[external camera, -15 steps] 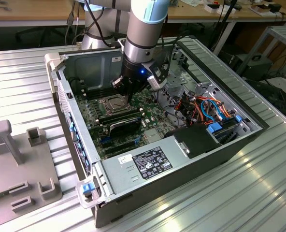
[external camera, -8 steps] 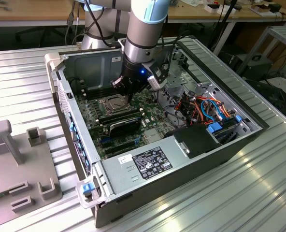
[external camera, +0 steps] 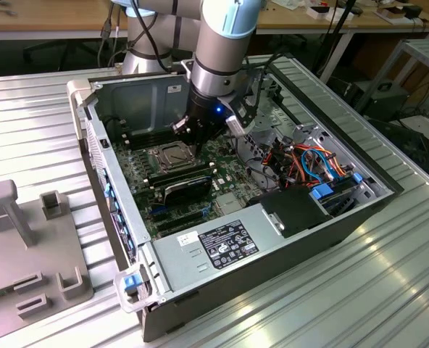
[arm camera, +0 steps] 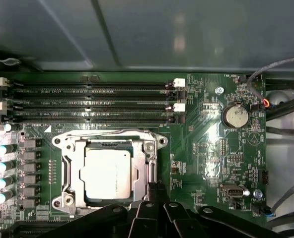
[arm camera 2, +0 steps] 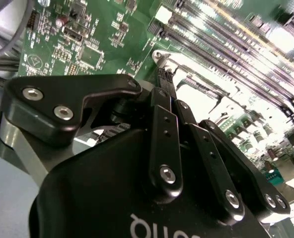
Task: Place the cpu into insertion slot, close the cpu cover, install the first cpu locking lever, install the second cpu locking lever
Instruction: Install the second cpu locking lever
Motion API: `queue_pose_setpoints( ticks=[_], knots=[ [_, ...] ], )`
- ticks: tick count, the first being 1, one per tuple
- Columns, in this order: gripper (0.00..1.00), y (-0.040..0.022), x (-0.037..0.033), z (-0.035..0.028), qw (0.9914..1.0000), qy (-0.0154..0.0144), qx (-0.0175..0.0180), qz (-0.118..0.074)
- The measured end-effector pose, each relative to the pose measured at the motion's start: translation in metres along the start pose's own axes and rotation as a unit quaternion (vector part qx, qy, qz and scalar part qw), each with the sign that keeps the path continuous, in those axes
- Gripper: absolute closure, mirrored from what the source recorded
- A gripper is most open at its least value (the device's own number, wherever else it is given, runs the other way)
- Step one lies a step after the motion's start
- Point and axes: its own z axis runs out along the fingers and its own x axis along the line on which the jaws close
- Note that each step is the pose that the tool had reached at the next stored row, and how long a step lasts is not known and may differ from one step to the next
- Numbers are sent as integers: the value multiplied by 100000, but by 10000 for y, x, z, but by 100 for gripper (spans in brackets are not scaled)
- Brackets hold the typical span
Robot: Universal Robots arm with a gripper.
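Observation:
The cpu [arm camera: 107,173], a dull silver square, lies flat in the insertion slot [external camera: 172,154] on the green motherboard. The cpu cover [arm camera: 71,168], a silver frame plate, lies down around the chip. A thin wire lever [arm camera: 107,132] runs flat along the socket edge nearest the memory slots. My gripper [arm camera: 157,188] hangs low over the socket corner, its black fingers [arm camera 2: 164,124] pressed together. I see nothing held between them. In the exterior view my gripper [external camera: 188,141] stands upright inside the open computer case, just over the socket.
Long black memory slots [arm camera: 87,104] run beside the socket, and a coin battery [arm camera: 235,117] sits further along the board. Coloured cables [external camera: 312,163] lie at the case's right side. A grey fixture [external camera: 26,239] stands at the exterior view's left.

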Motion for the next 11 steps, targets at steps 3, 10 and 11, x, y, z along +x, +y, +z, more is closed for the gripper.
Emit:
queue_pose_setpoints(
  ticks=[3,10,11],
  knots=[
    [89,-86,-9,-4,100000,6,83,-1],
    [89,-151,8,-5,100000,2,103,3],
    [89,-151,18,-5,100000,0,103,-3]
  ],
)
